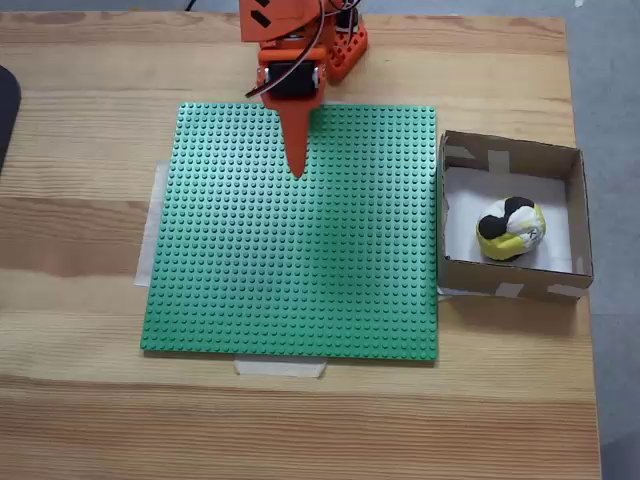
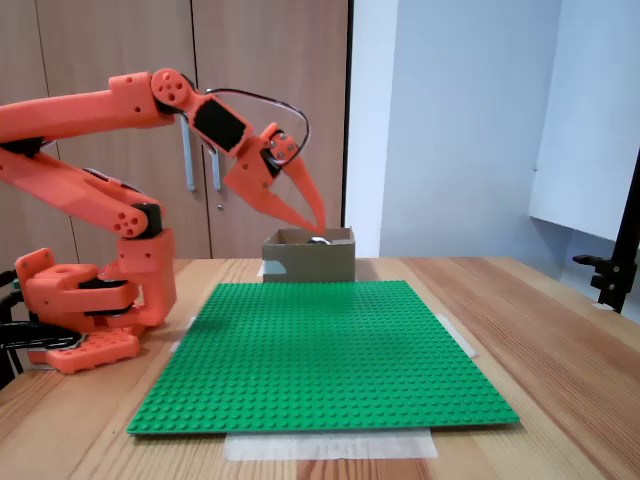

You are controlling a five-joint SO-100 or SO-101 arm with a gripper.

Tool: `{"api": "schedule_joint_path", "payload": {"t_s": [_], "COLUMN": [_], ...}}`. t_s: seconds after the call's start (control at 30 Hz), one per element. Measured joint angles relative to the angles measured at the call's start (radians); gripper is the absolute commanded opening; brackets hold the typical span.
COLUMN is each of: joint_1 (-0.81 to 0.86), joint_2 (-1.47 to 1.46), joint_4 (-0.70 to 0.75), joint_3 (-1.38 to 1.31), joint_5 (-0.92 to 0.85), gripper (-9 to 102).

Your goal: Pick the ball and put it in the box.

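The pale wooden bench (image 1: 90, 400) shows grained, smooth planks with a faint sheen. The flat green plastic baseplate (image 1: 290, 250) is studded and slightly glossy. The square brown cardboard box (image 1: 512, 282) looks matt, with pale tape strips. The small yellow, black and white ball (image 1: 510, 231) seems soft. The orange plastic hand (image 1: 295, 150) looks matt.

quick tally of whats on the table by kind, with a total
ball: 1, lying inside the box
cardboard box: 1
green studded baseplate: 1, taped to the table
orange robot arm: 1, its end effector hanging above the baseplate with nothing in it
total: 4
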Motion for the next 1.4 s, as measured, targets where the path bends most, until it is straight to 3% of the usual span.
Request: {"api": "schedule_joint_path", "payload": {"t_s": [0.7,1.1,1.4], "joint_1": [0.026,0.025,0.049], "joint_2": [0.183,0.380,0.399], "joint_4": [0.005,0.104,0.077], "joint_3": [0.193,0.319,0.371], "joint_5": [-0.018,-0.015,-0.017], "gripper": [-1,-1,-1]}}
